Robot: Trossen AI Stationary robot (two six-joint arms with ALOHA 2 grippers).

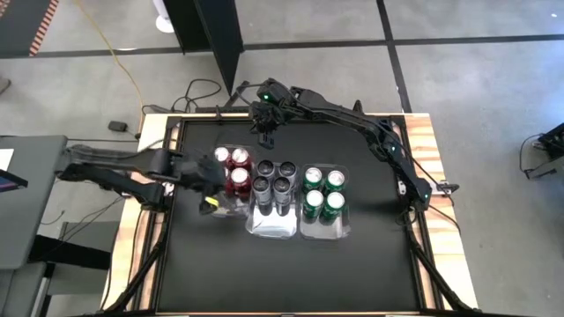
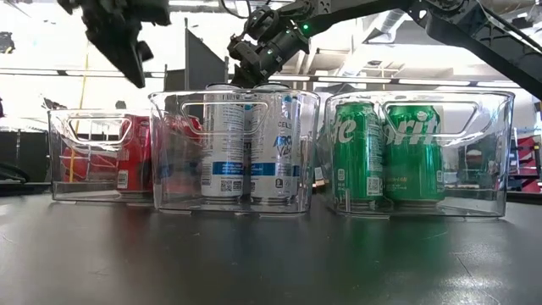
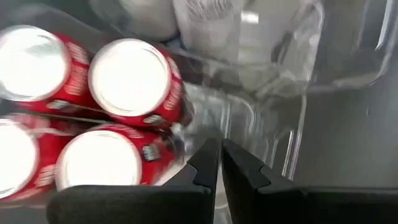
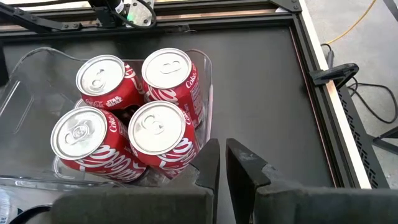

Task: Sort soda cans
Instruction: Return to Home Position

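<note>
Twelve soda cans stood upright on the dark desk [image 1: 370, 264], sorted by colour into three clear plastic bins set side by side in a row. Four red cans [image 4: 161, 71] with white script and silvery tops filled the left bin [image 2: 85, 161]. Four silver-white cans [image 2: 224, 144] with a blue band stood packed together in the centre bin [image 2: 178, 161]. Four green cans [image 2: 360, 152] sat in a square in the right bin [image 2: 483, 161]. The centre and right bins stood touching or nearly so.

The left gripper [image 3: 220, 149] hung above the outer side of the left bin, over its rim beside the red cans. Its jaws were drawn narrow and held nothing. The right gripper [image 4: 222, 152] hovered above the desk just beyond the far end of the left and centre bins, with its jaws equally narrow and empty. Loose cables [image 1: 198, 92] lay on the floor past the desk's far edge.
</note>
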